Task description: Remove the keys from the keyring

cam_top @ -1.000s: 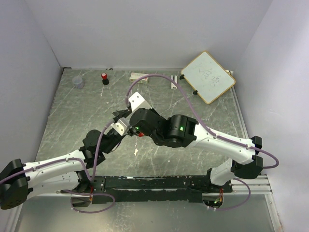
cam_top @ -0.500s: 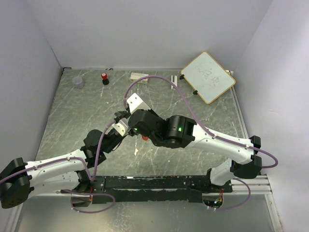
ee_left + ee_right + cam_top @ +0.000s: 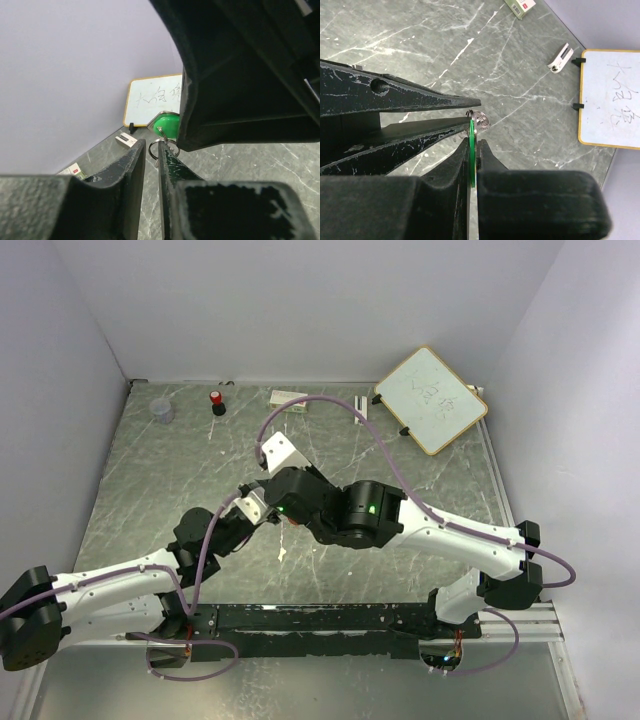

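Key and ring held aloft, well apart from the tan-framed white whiteboard (image 3: 430,398), on its arm-base side. Your right gripper (image 3: 472,146) is clamped flat on the small key with the bright green plastic head (image 3: 167,126) (edge-on in the right wrist view). Your left gripper (image 3: 152,148) stands narrow about the thin silver-grey metal keyring (image 3: 159,145); whether it pinches yet is unclear. Expect light, stiff, slippery wire: take the ring across its coil, just beside the key's hole.
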Robot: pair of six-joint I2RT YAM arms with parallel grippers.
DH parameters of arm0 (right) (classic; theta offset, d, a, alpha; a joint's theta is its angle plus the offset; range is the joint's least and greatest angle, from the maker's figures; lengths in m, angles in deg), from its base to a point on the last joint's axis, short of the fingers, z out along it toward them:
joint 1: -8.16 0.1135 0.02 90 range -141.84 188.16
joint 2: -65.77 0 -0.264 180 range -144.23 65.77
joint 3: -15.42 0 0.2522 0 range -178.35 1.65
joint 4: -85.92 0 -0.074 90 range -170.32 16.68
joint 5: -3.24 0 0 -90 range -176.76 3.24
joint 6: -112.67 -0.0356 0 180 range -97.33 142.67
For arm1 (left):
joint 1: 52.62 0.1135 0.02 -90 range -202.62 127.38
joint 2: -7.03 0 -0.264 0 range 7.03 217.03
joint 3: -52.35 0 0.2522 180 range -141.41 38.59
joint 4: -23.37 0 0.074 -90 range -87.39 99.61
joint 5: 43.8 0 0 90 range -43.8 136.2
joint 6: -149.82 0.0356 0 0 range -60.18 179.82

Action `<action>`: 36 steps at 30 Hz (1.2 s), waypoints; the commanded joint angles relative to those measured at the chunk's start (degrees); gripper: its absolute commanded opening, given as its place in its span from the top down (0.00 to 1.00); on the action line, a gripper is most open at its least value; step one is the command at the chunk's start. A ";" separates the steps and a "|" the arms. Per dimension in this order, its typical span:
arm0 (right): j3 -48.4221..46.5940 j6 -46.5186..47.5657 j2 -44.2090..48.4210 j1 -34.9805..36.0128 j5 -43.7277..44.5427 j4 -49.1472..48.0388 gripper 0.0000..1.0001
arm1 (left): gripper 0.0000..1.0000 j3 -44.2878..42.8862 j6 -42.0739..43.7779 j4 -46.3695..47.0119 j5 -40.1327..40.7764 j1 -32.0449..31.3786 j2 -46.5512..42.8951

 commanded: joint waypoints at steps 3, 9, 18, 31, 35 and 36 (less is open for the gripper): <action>1.55 0.10 2.37 1.12 4.58 -3.32 1.00 | 0.81 -3.00 -0.42 -0.90 1.66 -0.03 -0.52; 3.46 0.97 3.61 1.44 6.52 -6.89 1.00 | 0.93 -3.71 -0.42 -1.97 3.81 -0.04 -1.26; 6.70 0.66 6.74 1.88 6.31 -10.49 1.00 | 0.93 -4.27 -1.47 -2.69 7.19 -0.01 -1.91; 13.83 -2.39 10.62 1.98 0.45 -17.20 1.00 | 0.93 -2.27 -5.19 5.00 6.86 -0.02 -5.68; 15.55 -2.93 11.41 1.99 -0.58 -20.07 1.00 | 0.93 -1.68 -6.70 6.75 6.46 -0.03 -7.51; 16.14 -2.91 11.67 2.00 -0.97 -21.15 1.00 | 0.93 -1.73 -7.20 6.82 6.34 -0.03 -7.60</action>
